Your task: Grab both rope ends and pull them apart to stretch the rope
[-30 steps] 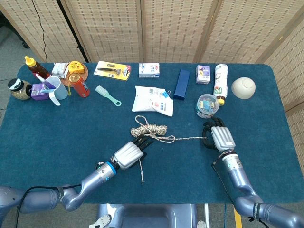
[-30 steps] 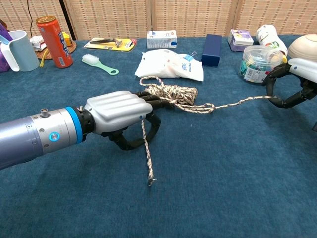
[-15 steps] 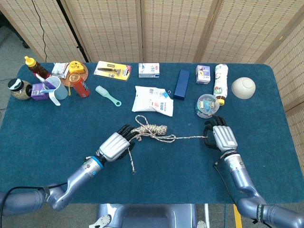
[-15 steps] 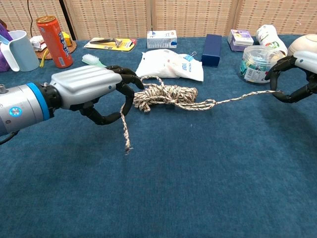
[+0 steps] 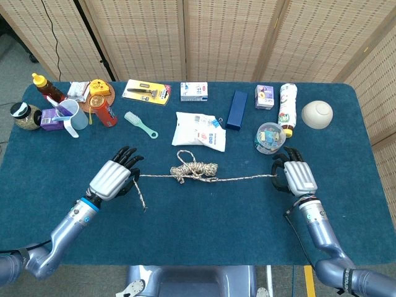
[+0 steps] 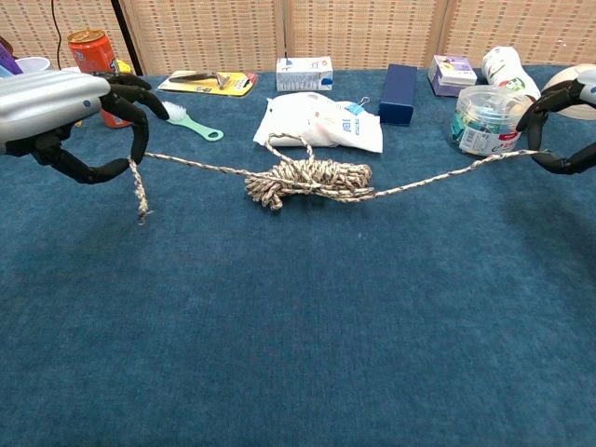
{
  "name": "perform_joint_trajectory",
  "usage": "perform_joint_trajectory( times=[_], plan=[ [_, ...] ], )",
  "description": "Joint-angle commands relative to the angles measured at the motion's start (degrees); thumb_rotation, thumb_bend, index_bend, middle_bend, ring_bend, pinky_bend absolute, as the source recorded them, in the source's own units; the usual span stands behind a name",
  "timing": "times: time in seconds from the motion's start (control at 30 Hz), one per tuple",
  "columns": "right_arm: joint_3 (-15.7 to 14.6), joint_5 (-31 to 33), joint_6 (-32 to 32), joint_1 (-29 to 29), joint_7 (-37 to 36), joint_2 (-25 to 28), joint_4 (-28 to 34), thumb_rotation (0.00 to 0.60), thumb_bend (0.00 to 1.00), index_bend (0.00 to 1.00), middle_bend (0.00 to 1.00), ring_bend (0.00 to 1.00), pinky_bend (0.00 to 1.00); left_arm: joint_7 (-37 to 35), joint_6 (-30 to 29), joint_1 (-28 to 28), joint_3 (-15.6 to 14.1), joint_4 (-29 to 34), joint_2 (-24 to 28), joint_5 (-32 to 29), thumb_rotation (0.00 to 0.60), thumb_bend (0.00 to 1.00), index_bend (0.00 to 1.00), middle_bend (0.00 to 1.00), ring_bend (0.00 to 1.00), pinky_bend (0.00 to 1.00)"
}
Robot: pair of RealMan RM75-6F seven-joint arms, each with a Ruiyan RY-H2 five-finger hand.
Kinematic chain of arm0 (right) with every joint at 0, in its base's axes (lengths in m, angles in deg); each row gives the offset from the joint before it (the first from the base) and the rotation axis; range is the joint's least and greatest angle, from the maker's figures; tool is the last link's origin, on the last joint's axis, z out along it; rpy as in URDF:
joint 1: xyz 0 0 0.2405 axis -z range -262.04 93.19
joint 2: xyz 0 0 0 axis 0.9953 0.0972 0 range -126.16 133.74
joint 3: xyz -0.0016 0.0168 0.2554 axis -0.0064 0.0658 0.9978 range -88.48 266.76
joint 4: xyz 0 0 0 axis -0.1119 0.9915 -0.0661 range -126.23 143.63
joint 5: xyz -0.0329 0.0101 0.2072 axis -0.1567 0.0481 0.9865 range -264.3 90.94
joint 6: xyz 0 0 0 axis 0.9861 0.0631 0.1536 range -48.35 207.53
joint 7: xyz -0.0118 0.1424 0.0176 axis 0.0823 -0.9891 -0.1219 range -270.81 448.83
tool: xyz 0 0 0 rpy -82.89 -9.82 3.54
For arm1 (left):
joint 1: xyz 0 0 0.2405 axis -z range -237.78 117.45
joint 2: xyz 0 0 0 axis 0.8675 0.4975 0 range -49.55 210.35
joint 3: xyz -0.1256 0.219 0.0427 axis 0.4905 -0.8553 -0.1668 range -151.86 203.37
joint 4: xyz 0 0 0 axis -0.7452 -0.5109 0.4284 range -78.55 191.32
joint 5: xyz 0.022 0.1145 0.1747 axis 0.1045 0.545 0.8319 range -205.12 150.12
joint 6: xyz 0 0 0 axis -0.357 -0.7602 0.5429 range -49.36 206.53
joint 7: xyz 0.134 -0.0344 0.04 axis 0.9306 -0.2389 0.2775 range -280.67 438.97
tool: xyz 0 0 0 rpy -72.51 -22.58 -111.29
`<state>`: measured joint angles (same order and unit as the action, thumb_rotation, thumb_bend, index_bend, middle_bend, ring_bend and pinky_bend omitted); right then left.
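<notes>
The rope [image 5: 195, 170] is stretched across the middle of the blue bench [image 5: 204, 229], with a tangled bundle at the centre of the head view and a thinner strand running out to each side. The left strand is gripped by the left hand [image 5: 112, 179] at the left of the frame, fingers curled around it; a short loose tail hangs below that hand, seen in the chest view at the upper left. The right strand is held by the right hand [image 5: 297, 177] at the right of the frame, where the dark fingers are closed on the rope's end at the chest view's right edge. In the chest view the strands are lifted off the cloth near both hands, while the bundle lies on the bench.

Just above the bundle a white packet [image 5: 199, 130] is seen. A clear round container [image 5: 270, 137] stands near the right hand, above it in the frame. A green brush [image 5: 140, 124] lies above and to the right of the left hand, and an orange can [image 5: 106, 113] stands at the upper left.
</notes>
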<state>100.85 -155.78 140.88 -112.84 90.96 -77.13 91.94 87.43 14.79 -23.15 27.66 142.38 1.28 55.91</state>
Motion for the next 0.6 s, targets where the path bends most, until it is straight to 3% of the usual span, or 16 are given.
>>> perform_joint_trajectory(
  times=[0.03, 0.6],
  plan=[
    [0.12, -0.06, 0.26, 0.08, 0.12, 0.37, 0.33, 0.600, 0.56, 0.63, 0.28, 0.03, 0.00, -1.02, -0.81, -0.86, -0.02, 0.50, 1.31, 0.09, 0.600, 0.48, 0.70, 0.21, 0.03, 0.00],
    [0.29, 0.11, 1.74, 1.46, 0.21, 4.65, 0.73, 0.600, 0.56, 0.64, 0.29, 0.04, 0.00, -7.31, -6.67, -7.70, 1.48, -0.12, 11.90, -3.07, 0.600, 0.48, 0.71, 0.21, 0.03, 0.00]
  ],
)
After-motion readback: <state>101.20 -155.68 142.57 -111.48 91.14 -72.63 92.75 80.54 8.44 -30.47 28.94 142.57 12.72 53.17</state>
